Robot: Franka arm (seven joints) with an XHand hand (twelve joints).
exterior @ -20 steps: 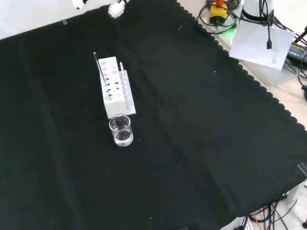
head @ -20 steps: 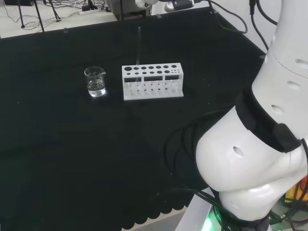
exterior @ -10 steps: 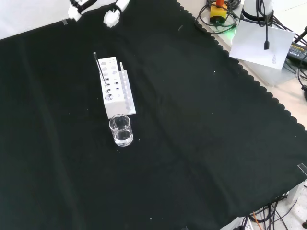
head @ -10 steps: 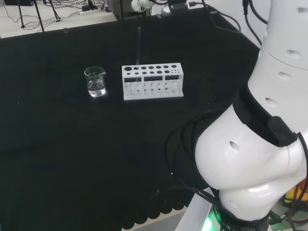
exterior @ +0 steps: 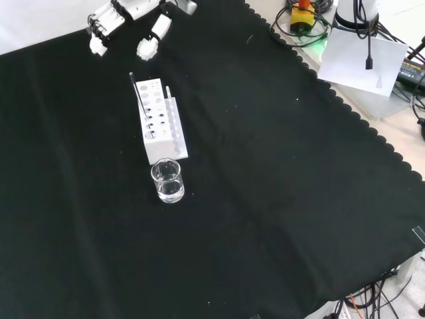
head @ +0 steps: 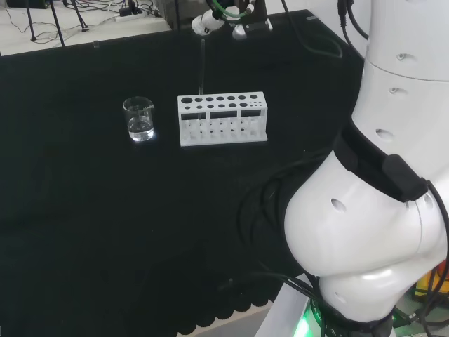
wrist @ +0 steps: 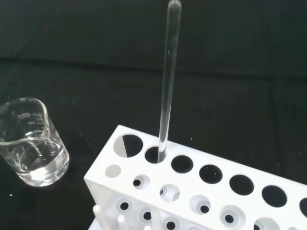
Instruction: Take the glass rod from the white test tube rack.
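Standing upright in the second hole from the end of the white test tube rack [head: 223,119], the glass rod [wrist: 168,81] keeps its long axis near vertical, tip upward. I see my hand [exterior: 126,23] hovering above and beyond the rod's top in the front view, fingers straight and spread, holding nothing. A small beaker [exterior: 167,180] just beside the rack holds clear liquid

Hand [exterior: 126,20] now lower, nearer the glass rod [exterior: 138,96].
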